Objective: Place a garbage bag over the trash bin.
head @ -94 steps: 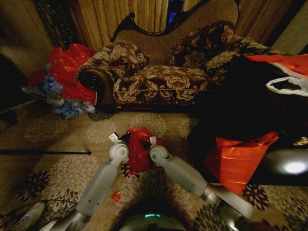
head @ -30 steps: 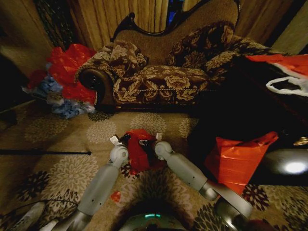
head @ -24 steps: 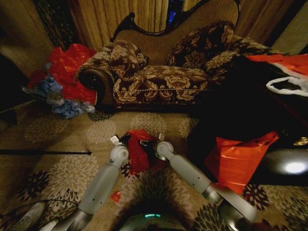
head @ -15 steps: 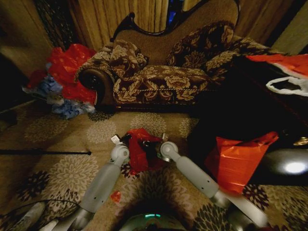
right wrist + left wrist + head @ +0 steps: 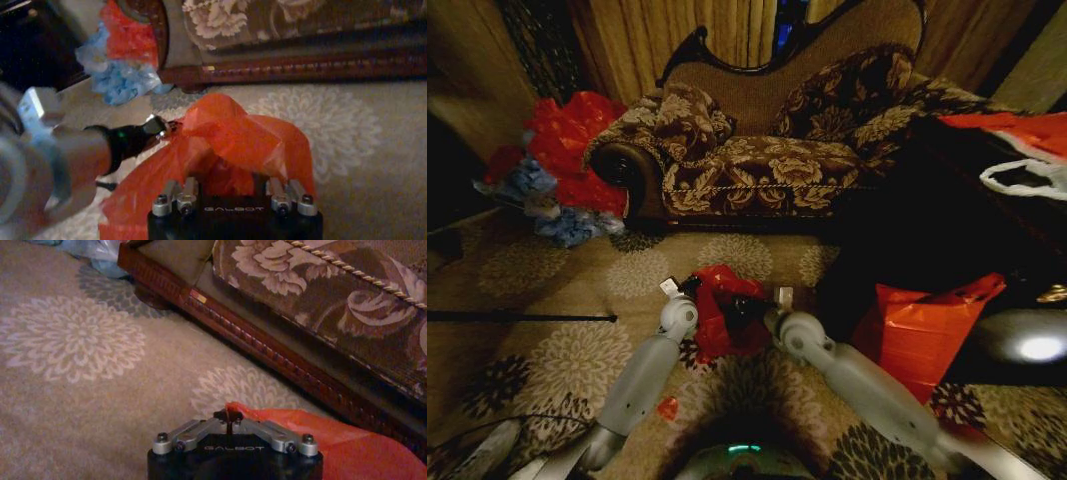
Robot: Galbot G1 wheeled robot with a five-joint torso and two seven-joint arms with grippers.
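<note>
Since the earlier frames the right arm has swung outward and higher, so its claw (image 5: 772,300) now sits further right of the garbage bag (image 5: 720,310). The 2 claws flank the bag on the carpet (image 5: 557,350) just ahead of the robot. The left claw (image 5: 679,288) is clenched on a pinch of the bag's edge at its upper left. The right claw's jaws are spread apart in the right wrist view, with the red plastic lying just beyond them, so it seems released. The trash bin cannot be made out under the plastic. The bag lies between both arms, its opening hanging slack, about equally near each. Beyond stands the sofa (image 5: 757,150), with a heap of bags (image 5: 562,165) at its left end.
</note>
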